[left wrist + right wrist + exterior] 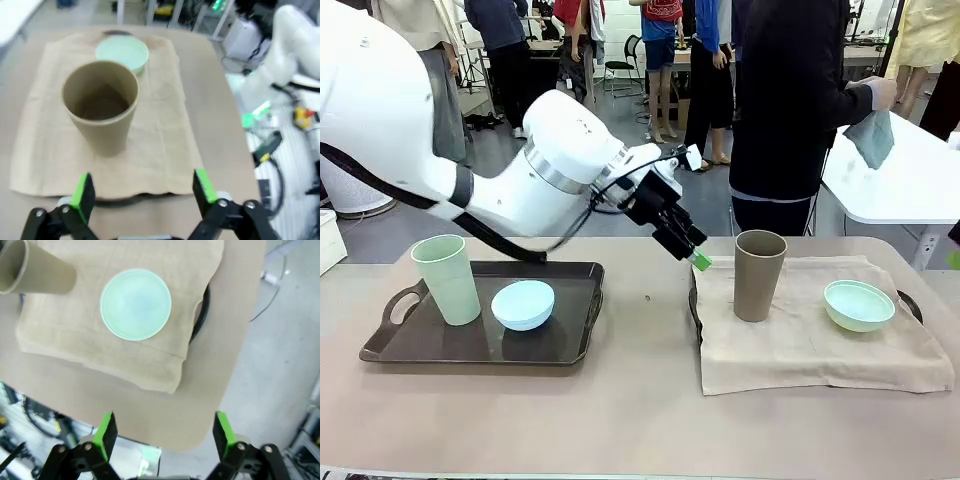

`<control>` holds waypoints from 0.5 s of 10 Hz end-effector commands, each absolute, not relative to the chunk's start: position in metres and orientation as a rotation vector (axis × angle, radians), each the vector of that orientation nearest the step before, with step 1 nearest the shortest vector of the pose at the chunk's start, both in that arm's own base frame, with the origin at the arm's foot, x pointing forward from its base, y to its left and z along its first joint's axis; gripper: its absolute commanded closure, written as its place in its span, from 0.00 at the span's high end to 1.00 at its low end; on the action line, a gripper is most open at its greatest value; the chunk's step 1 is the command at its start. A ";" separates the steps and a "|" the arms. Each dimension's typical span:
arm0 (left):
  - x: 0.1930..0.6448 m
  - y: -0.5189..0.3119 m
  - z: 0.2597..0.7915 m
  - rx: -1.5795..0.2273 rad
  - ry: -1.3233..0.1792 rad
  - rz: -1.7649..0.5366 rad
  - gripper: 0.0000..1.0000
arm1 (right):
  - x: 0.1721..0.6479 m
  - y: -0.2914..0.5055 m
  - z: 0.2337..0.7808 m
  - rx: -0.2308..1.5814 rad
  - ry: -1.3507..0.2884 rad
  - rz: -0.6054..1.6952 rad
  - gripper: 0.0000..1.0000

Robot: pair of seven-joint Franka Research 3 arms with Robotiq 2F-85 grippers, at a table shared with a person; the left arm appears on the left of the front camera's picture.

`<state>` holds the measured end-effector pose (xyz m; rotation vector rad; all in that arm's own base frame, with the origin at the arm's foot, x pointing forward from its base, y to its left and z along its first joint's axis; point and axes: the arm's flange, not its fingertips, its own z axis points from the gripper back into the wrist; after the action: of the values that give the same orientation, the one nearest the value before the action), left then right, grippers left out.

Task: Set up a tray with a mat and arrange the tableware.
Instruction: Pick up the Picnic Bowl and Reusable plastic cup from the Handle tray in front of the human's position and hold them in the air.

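**Front view:** the left claw [698, 260] hangs at the left edge of the cloth mat [800, 350] draped over the right tray [911, 303], near the taupe tumbler [760, 275]. The mint bowl [859, 305] sits farther right. The pale green tumbler [447, 278] and light blue bowl [523, 304] stand on the bare left tray [470, 350].

**Left wrist view:** the claw is spread wide and empty, facing the taupe tumbler. The tumbler looks rigid, light and tip-prone, and is probably best pinched across its body below the rim.

**Right wrist view:** the right claw [164, 432], spread and empty, hovers over the counter [220, 390] edge. The shallow mint bowl likely needs a rim grip.
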<state>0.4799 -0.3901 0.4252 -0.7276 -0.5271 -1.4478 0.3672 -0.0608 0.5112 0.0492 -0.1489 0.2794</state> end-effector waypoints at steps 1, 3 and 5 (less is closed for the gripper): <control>0.460 -0.372 0.497 -0.644 -0.251 -1.302 1.00 | 0.351 -0.042 0.536 -0.035 -0.159 0.299 0.98; 0.425 -0.341 0.554 -0.524 -0.108 -1.199 1.00 | 0.344 -0.020 0.543 -0.017 -0.089 0.383 0.98; 0.402 -0.279 0.579 -0.342 0.063 -0.836 1.00 | 0.352 0.009 0.547 -0.016 -0.069 0.420 0.98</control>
<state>0.4026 -0.2930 0.5750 -0.3602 -0.0552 -0.9921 0.3418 0.0008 0.5445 -0.0034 -0.0934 0.4263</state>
